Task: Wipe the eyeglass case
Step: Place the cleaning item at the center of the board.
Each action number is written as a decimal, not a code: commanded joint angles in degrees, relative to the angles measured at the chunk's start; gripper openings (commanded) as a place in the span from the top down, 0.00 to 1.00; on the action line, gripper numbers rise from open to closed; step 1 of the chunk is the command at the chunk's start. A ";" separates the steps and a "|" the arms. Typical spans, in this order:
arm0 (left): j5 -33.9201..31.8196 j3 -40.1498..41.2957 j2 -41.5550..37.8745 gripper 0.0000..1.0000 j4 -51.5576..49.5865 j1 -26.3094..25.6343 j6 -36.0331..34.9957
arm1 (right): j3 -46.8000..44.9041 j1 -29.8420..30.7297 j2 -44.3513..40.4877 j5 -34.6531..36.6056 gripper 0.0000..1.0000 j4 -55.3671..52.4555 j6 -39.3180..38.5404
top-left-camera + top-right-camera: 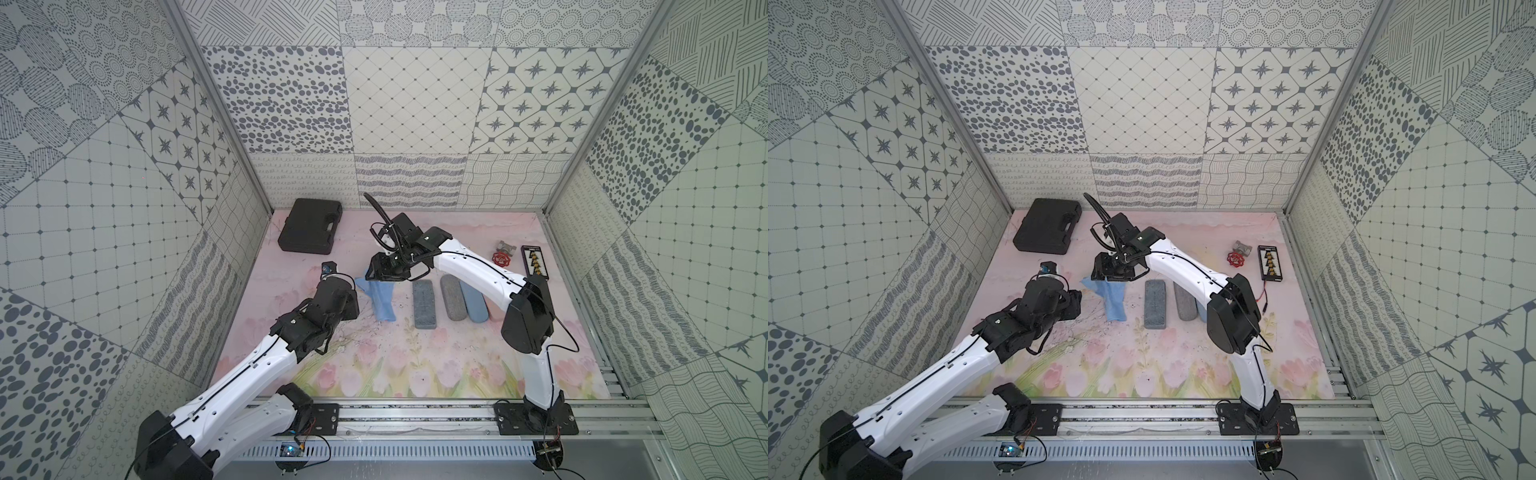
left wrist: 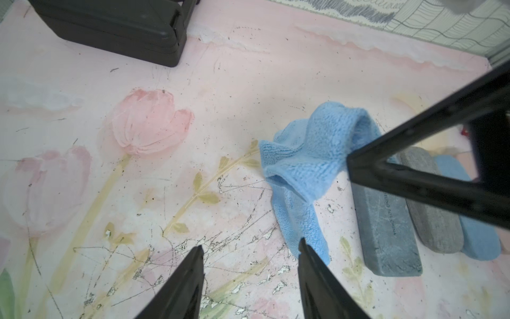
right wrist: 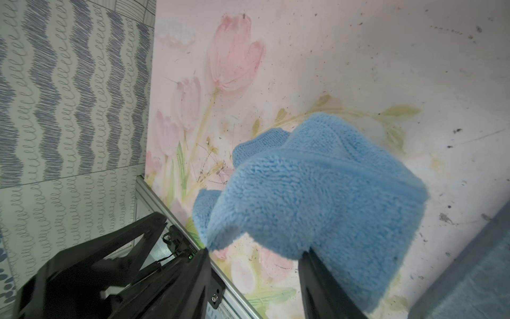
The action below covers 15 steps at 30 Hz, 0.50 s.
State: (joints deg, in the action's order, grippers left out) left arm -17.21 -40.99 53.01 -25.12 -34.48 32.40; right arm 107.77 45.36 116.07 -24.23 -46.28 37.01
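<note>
Clock directions here follow the top views, with 12 o'clock at the back wall.

The right gripper (image 3: 254,252) is half open at a raised bunch of the blue cloth (image 1: 380,301). This far end of the cloth is lifted off the tulip-printed mat (image 1: 395,365), and the rest hangs down toward 6 o'clock and lies flat. The left gripper (image 2: 250,244) hovers at 9 o'clock of the cloth. Its fingers stand apart with only bare mat between them, and they touch nothing.

At 3 o'clock of the cloth, just beside it but not touching, the rectangular grey case (image 1: 424,304) lies flat. Its long axis runs almost from 12 to 6 o'clock, and a line of small print runs along its length. Across a narrow gap at 3 o'clock of it lies the grey oval case (image 1: 454,297), and then the blue oval case (image 1: 473,301), touching the grey one. The long axes of these two are turned a little, about 11 to 5 o'clock. The right arm crosses above their far ends. Which of the cases the task means, I cannot tell.

Further out, at 1 o'clock of the cases, are a red valve wheel (image 1: 501,257) and a black strip (image 1: 535,259). A black tool case (image 1: 311,226) sits at 10 o'clock of the cloth, near the back wall.
</note>
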 commanded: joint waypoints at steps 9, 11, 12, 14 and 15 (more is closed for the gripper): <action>25.06 4.78 5.45 0.73 21.18 8.25 7.07 | -19.90 -0.36 -0.23 -1.59 0.65 16.07 6.53; 27.49 4.42 8.68 0.74 23.10 8.65 6.93 | -20.85 -0.48 -1.07 -2.50 0.66 16.10 6.50; 28.39 3.97 9.94 0.74 23.57 8.63 6.75 | -21.17 -0.62 -2.04 -2.82 0.65 15.78 6.20; 29.31 3.23 11.28 0.73 23.91 8.64 6.58 | -21.92 -1.16 -5.05 -3.23 0.65 15.17 5.10; 29.22 3.07 11.26 0.72 23.78 8.65 6.21 | -22.66 -1.54 -6.64 -3.56 0.64 15.38 4.39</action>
State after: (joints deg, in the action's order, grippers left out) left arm 2.55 -36.97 61.71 -9.91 -26.48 37.41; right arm 85.82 44.62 115.50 -26.68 -34.09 42.78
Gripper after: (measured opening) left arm 0.278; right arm 0.353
